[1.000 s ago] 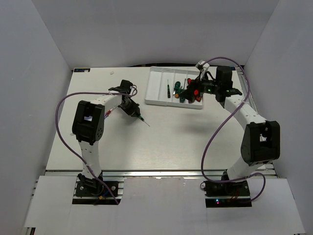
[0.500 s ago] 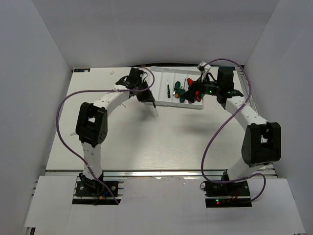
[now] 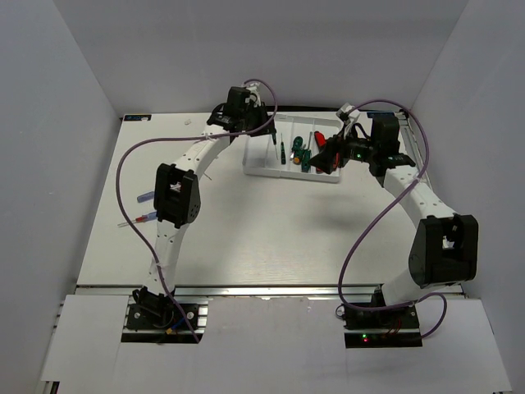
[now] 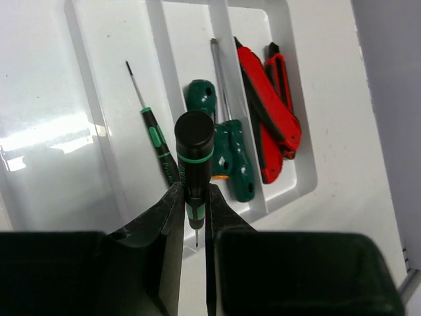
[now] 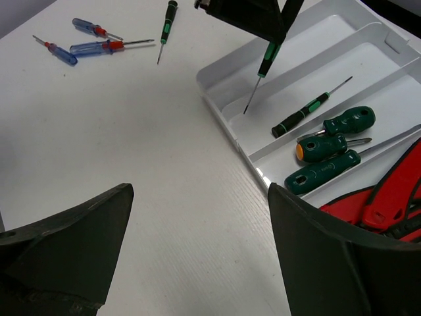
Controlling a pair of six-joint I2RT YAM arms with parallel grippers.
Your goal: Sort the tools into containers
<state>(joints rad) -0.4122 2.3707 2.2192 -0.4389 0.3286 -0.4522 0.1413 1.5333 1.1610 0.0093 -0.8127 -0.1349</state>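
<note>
Screwdriver (image 4: 193, 155), small and green-banded, hangs tip-down above the white tray (image 4: 99, 131), with the left gripper (image 4: 191, 204) clamped on its handle. The right gripper (image 5: 200, 243) gapes wide and is empty. Risk: a high, tilted release could bounce it over a ridge or the rim. The right wrist view shows 4 loose screwdrivers (image 5: 92, 45) on the table.
</note>
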